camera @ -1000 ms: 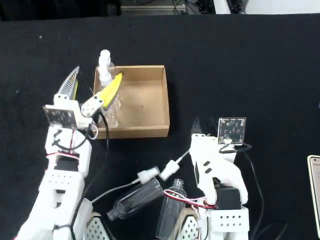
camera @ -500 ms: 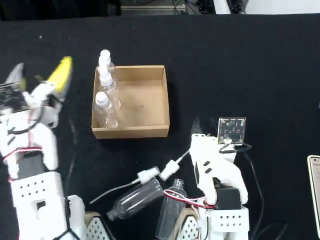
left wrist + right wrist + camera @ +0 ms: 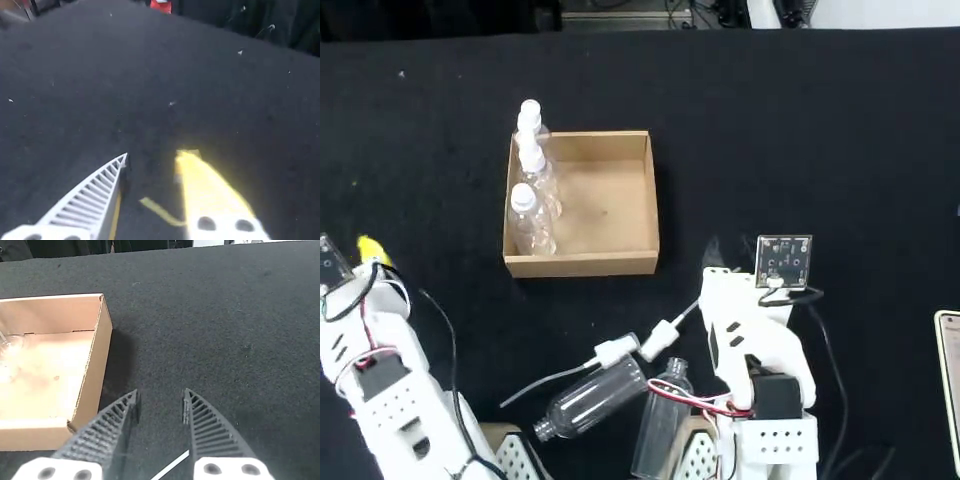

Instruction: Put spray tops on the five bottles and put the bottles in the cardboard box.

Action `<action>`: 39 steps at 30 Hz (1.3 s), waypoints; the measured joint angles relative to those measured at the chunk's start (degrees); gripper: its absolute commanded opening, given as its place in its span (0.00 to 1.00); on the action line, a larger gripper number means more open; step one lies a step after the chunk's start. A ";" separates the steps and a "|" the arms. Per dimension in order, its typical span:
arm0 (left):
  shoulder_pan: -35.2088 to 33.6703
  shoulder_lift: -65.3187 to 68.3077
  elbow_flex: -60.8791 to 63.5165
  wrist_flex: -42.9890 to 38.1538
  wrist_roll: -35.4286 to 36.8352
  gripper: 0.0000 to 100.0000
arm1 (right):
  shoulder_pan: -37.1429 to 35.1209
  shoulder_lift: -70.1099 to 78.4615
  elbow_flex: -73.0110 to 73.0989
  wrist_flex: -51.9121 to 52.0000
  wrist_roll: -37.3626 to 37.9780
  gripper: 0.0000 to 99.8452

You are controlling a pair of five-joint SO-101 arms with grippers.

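Observation:
The cardboard box [image 3: 620, 200] sits left of the table's middle. Three capped bottles [image 3: 532, 170] stand in a row against its left wall. At the front lie two clear bottles without tops [image 3: 595, 395] [image 3: 660, 415]. Two loose spray tops [image 3: 615, 350] [image 3: 662, 335] with thin tubes rest beside them. My left gripper [image 3: 155, 156] hangs only slightly open over bare black cloth far left of the box, and its yellow finger [image 3: 370, 247] shows at the table's left edge. My right gripper [image 3: 160, 392] is only slightly open and holds nothing, just right of the box's front corner [image 3: 102, 310].
The black cloth covers the whole table. The right arm's white body [image 3: 760, 345] stands beside the lying bottles. A flat pale object [image 3: 950, 360] pokes in at the right edge. The box floor to the right of the bottles is bare.
The left arm has swung away from the box, going left and back toward the front edge, leaving the third bottle standing inside. The right arm has not moved.

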 measured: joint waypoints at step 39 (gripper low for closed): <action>-6.24 -20.75 -3.16 43.78 5.63 0.25 | -53.54 54.51 -50.55 48.44 36.13 0.36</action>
